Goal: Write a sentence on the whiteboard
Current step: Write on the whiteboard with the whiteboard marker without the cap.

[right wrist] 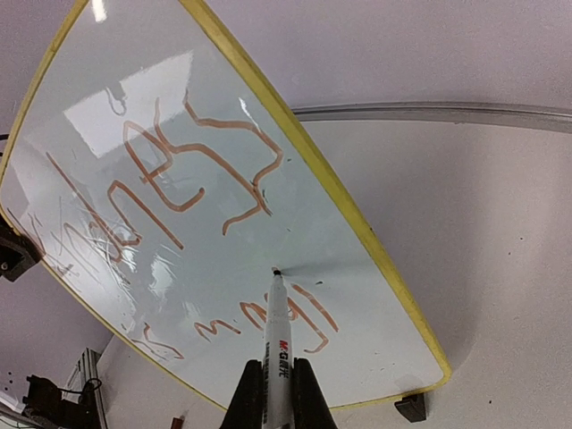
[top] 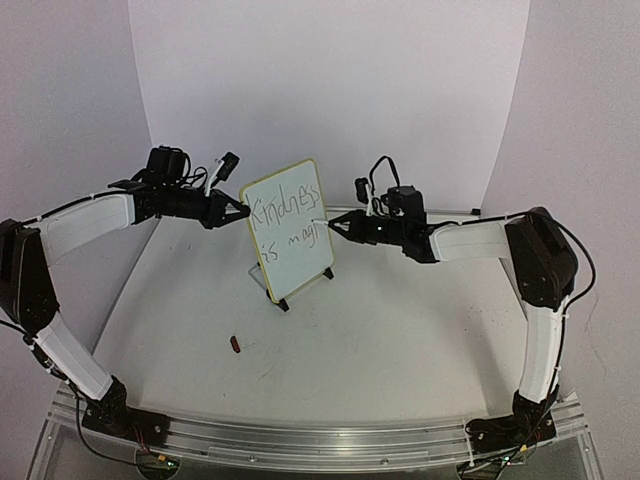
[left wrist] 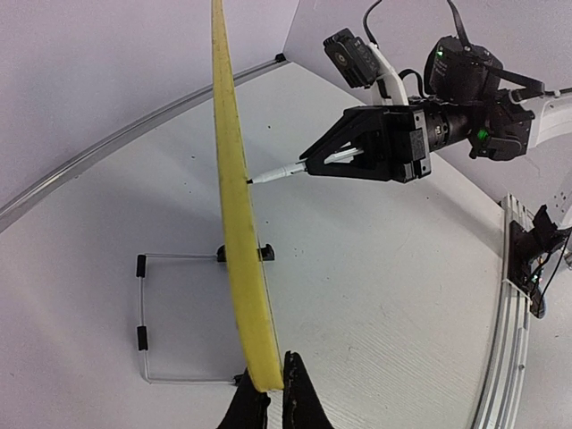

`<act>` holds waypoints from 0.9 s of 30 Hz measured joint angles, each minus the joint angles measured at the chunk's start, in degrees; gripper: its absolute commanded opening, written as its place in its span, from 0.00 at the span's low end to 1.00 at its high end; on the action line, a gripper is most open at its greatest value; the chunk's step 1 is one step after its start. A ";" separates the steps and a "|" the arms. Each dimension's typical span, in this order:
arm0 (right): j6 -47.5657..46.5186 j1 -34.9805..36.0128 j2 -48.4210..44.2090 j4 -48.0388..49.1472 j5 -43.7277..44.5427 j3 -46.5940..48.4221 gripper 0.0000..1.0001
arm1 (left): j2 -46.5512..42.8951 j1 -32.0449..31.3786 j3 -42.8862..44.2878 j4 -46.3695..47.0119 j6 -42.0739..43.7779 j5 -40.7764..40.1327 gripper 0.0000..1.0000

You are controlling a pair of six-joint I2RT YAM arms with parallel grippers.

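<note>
The whiteboard (top: 288, 228) stands tilted on the table's far middle, its yellow frame edge-on in the left wrist view (left wrist: 234, 206). My left gripper (top: 240, 210) (left wrist: 273, 393) is shut on its left edge. The sentence (top: 283, 213) (right wrist: 197, 170) reads "Kindness" on the top line, with "is mag" below. My right gripper (top: 335, 226) (right wrist: 278, 384) (left wrist: 313, 161) is shut on a white marker (right wrist: 277, 331) (left wrist: 277, 172). The marker's tip touches the white face (right wrist: 375, 331) just above the end of the second line.
A small red-brown cap (top: 235, 345) lies on the table in front of the board. Behind the board sits a thin wire stand (left wrist: 143, 313), and the board rests on black feet (top: 283, 304) (right wrist: 411, 408). A metal rail (top: 320, 440) runs along the near edge.
</note>
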 measured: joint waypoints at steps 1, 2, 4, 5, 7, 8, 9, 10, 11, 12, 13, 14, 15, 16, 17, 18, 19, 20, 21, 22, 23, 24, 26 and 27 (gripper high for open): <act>0.00 0.00 0.00 0.01 0.00 0.00 0.00 | 0.00 -0.01 0.00 0.00 0.00 0.00 0.00; 0.02 0.00 0.00 0.06 0.00 -0.02 0.00 | 0.00 -0.01 0.00 0.02 0.00 0.00 0.00; 0.13 0.00 -0.06 0.53 0.00 -0.34 0.00 | 0.00 -0.01 0.00 0.02 0.00 -0.01 0.00; 0.15 0.00 -0.21 0.84 0.01 -0.76 0.00 | 0.00 -0.01 0.00 0.01 0.00 -0.02 0.00; 0.15 0.00 -1.36 1.28 0.53 -2.74 0.00 | 0.00 -0.04 0.00 -0.01 0.03 -0.05 0.00; 0.13 0.00 -2.33 1.32 0.90 -4.16 0.00 | 0.00 -0.10 0.00 -0.02 0.04 -0.07 0.00; 0.10 0.00 -3.38 1.28 1.31 -5.42 0.00 | 0.00 -0.16 0.00 -0.01 0.04 -0.11 0.00; 0.07 0.00 -4.56 1.15 1.74 -6.70 0.00 | 0.00 -0.19 0.00 0.00 0.04 -0.13 0.00; -0.02 0.00 -5.90 1.23 2.43 -8.04 0.00 | 0.00 -0.20 0.00 0.02 0.04 -0.16 0.00; -0.10 0.00 -7.33 1.29 3.07 -9.30 0.00 | 0.00 -0.21 0.00 0.01 0.04 -0.17 0.00; -0.17 0.00 -8.50 1.31 3.63 -10.16 0.00 | 0.00 -0.21 0.00 0.01 0.04 -0.17 0.00; -0.23 0.00 -9.36 1.41 4.12 -10.63 0.00 | 0.00 -0.21 0.00 0.01 0.04 -0.17 0.00; -0.29 0.00 -9.97 1.62 4.53 -10.87 0.00 | 0.00 -0.21 0.00 0.00 0.04 -0.17 0.00; -0.30 0.00 -10.20 2.05 4.78 -10.88 0.00 | 0.00 -0.21 0.00 0.02 0.04 -0.17 0.00; -0.31 0.00 -10.23 2.43 4.89 -10.88 0.00 | 0.00 -0.21 0.00 0.01 0.03 -0.17 0.00; -0.31 -0.01 -10.20 2.63 4.96 -10.88 0.00 | 0.00 -0.21 0.00 0.01 0.03 -0.17 0.00; -0.31 -0.04 -10.07 2.64 4.97 -10.87 0.00 | 0.00 -0.21 0.00 0.01 0.04 -0.17 0.00; -0.31 -0.05 -9.85 2.69 5.00 -10.82 0.00 | 0.00 -0.21 0.00 0.01 0.04 -0.17 0.00; -0.31 -0.07 -9.62 2.73 5.04 -10.75 0.00 | 0.00 -0.21 0.00 0.01 0.04 -0.17 0.00; -0.30 -0.09 -9.16 2.73 5.03 -10.46 0.00 | 0.00 -0.21 0.00 0.00 0.04 -0.17 0.00; -0.29 -0.13 -8.68 2.71 5.03 -10.12 0.00 | 0.00 -0.21 0.00 0.00 0.04 -0.17 0.00; -0.28 -0.19 -8.04 2.70 5.03 -9.63 0.00 | 0.00 -0.21 0.00 0.02 0.04 -0.17 0.00; -0.28 -0.29 -6.74 2.75 5.01 -8.46 0.00 | 0.00 -0.21 0.00 0.01 0.04 -0.17 0.00; -0.28 -0.31 -5.99 2.76 4.97 -7.82 0.00 | 0.00 -0.21 0.00 0.00 0.04 -0.17 0.00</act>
